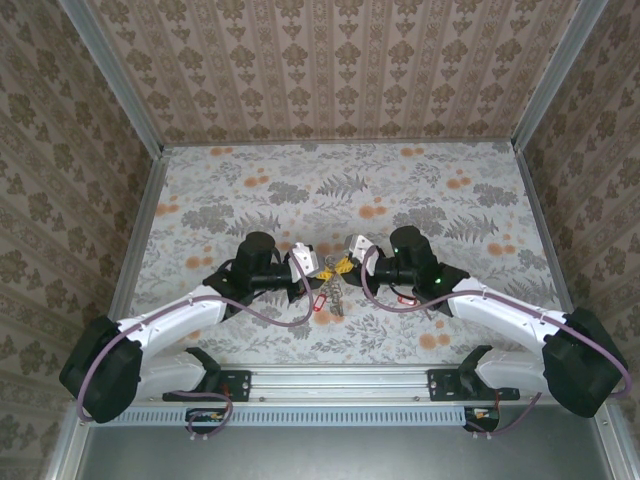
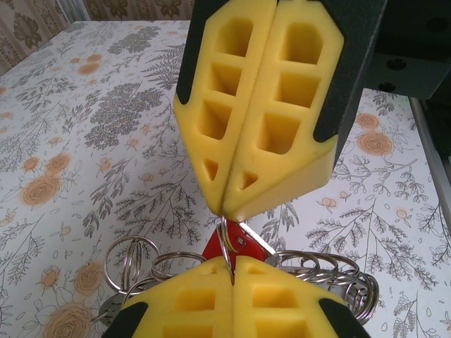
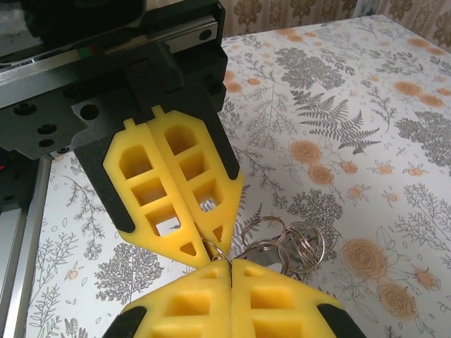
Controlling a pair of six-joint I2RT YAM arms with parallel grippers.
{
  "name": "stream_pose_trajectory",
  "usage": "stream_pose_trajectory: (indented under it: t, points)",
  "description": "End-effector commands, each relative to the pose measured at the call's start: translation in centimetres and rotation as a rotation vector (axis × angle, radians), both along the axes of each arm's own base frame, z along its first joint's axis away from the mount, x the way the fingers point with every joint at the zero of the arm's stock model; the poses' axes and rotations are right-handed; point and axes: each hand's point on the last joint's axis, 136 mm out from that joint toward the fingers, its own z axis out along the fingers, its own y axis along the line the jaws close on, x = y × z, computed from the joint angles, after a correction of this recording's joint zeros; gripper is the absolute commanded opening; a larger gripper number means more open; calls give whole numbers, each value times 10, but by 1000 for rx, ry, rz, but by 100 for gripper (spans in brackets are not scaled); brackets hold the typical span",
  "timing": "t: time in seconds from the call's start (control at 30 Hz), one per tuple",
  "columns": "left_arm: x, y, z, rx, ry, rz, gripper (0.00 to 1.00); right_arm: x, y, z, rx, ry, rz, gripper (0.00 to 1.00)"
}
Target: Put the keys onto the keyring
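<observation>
My two grippers meet tip to tip over the middle of the table, the left gripper (image 1: 318, 266) and the right gripper (image 1: 351, 262). Both are shut on one thin wire loop of the keyring (image 2: 227, 243), which spans the small gap between them. In the left wrist view my left gripper (image 2: 233, 273) pinches the loop from below and the right gripper (image 2: 227, 208) from above. A key with a red tag (image 2: 243, 248) hangs just behind the loop. In the right wrist view the right gripper (image 3: 231, 266) grips the same loop (image 3: 220, 251) against the left gripper (image 3: 205, 248).
Several silvery split rings (image 2: 131, 262) (image 3: 283, 241) and keys dangle in a bunch (image 1: 329, 297) beneath the grippers. The flowered table (image 1: 420, 180) has patterned walls on three sides. A metal rail (image 1: 340, 380) runs along the near edge.
</observation>
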Motion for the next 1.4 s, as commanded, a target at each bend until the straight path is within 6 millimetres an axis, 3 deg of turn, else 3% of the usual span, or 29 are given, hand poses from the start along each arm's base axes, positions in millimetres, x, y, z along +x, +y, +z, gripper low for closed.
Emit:
stream_pose_trajectory:
  t: [0.0,0.53,1.17,1.37]
  points:
    - [-8,-9,21,-54,-49,-72,0,20,-12,-2,-33,39,-121,0]
    - [-7,-11,19,-47,-45,-81,0,28,-21,-4,-89,65,-190,0]
    - [2,-16,10,-78,-67,-49,0,27,-20,-35,-161,146,-182,0]
    - [8,-14,3,-61,-66,-16,0,32,-22,-32,-135,142,-216,0]
